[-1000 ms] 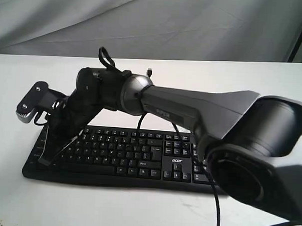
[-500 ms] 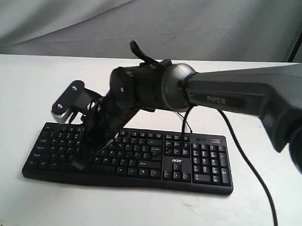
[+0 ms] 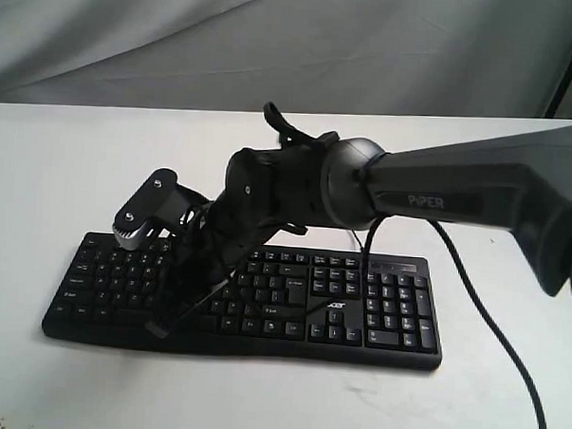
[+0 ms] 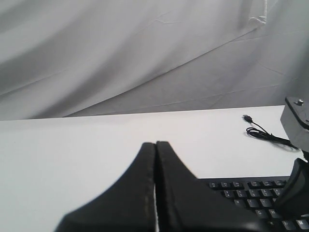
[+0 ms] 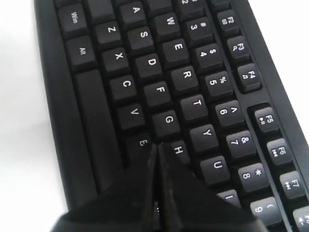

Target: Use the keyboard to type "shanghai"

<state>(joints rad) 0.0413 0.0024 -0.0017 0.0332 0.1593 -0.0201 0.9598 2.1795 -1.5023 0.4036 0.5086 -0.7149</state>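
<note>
keyboard [image 3: 358, 308]: flat matte black plastic, long axis across the white surface [image 3: 60, 167], number pad rightward
right gripper [image 5: 157, 150]: pressed together, beside h key [image 5: 179, 150]
left gripper [image 4: 155, 147]: pressed together

The exterior view is taken from above the front edge of the tabletop [image 3: 61, 157], facing the far edge and the grey backdrop [image 3: 274, 43]. The left wrist view is held low and is faced toward that same far edge. The keyboard [image 5: 159, 92], shared by all views, is seen steeply and very near in the right wrist view.
</note>
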